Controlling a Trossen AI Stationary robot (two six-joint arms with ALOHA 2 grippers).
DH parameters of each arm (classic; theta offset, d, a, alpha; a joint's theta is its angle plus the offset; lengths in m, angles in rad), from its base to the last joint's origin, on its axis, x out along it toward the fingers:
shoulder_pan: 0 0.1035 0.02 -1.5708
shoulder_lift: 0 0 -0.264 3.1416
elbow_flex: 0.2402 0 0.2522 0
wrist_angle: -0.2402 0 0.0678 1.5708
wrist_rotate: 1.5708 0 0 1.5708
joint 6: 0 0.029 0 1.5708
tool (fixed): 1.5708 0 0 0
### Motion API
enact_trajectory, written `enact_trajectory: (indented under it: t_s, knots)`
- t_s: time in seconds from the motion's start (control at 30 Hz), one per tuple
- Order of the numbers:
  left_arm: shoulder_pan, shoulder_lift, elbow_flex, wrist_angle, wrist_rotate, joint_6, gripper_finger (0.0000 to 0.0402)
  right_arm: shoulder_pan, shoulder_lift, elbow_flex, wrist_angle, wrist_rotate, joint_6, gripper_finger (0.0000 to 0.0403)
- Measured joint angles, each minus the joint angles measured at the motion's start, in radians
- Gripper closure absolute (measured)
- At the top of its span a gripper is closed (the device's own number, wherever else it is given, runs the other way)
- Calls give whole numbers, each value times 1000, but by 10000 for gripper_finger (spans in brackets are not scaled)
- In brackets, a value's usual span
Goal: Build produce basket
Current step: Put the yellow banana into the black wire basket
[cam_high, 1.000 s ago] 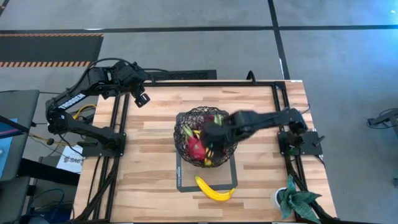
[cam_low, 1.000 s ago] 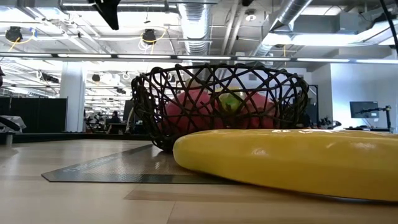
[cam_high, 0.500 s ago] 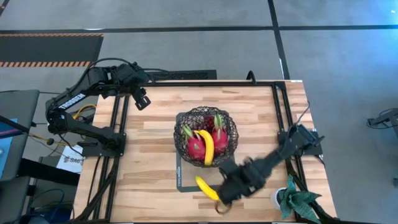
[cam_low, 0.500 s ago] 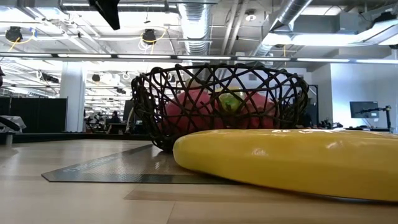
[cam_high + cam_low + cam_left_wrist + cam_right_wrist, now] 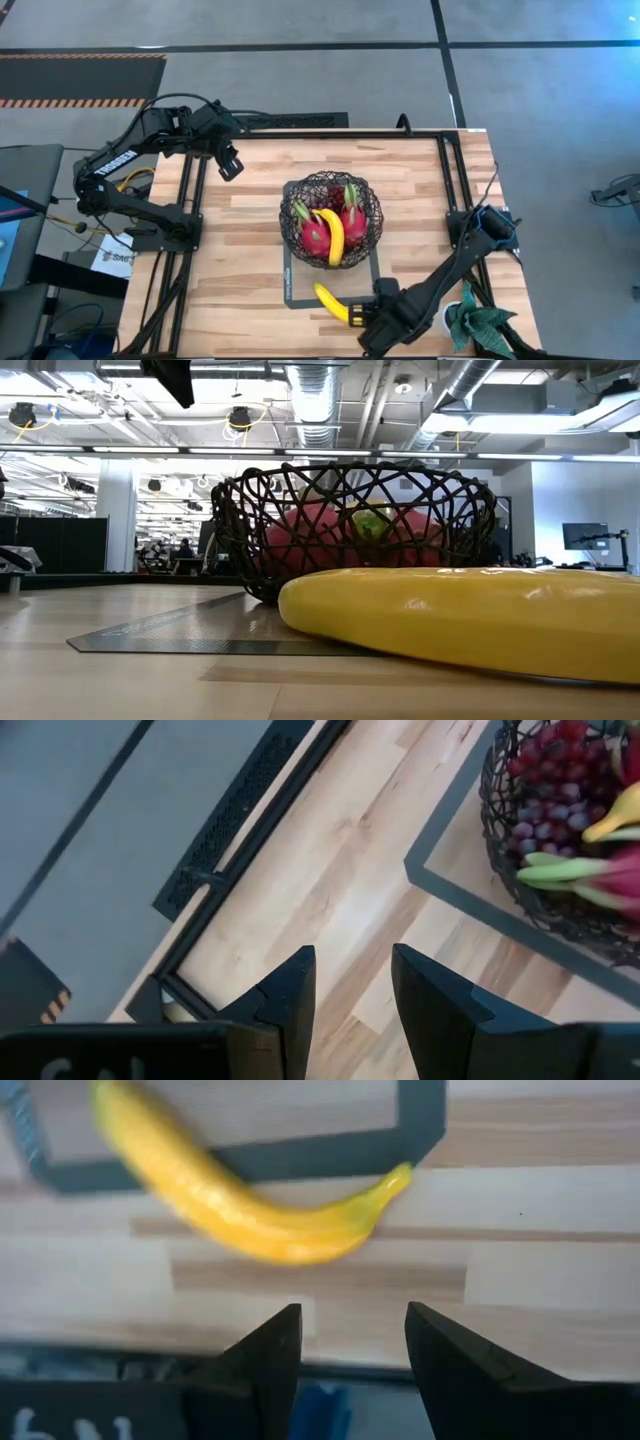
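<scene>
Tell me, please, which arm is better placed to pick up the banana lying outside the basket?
The right. Its open right gripper hovers beside the loose banana near the table's front edge, while the left gripper waits open at the far left corner, beyond the basket.

Two dark jointed arms, white lettering

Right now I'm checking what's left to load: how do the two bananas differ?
The banana in the basket lies inside the wire basket, resting between the two dragon fruits; the banana on the table lies outside, across the dark mat's front edge. The first is clear of both arms; the second has the right hand, open and empty, beside its end. Both are yellow and unpeeled.
</scene>
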Motion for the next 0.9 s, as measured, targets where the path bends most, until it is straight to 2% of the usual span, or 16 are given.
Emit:
enact_trajectory:
  t_s: [0.1,0.23,0.43,0.7,0.9]
  knots:
    - [0,0,0,-2,0,68,280,-6,2,-63,60,-12,89,204]
    - [0,0,0,-3,0,146,280,-51,2,-138,150,-95,107,206]
    - [0,0,0,-3,-1,237,280,-117,3,-241,251,-95,106,218]
    - [0,0,0,-2,-2,315,280,-105,2,-308,348,-127,103,227]
    - [0,0,0,1,-2,328,280,-69,2,-309,287,-156,103,225]
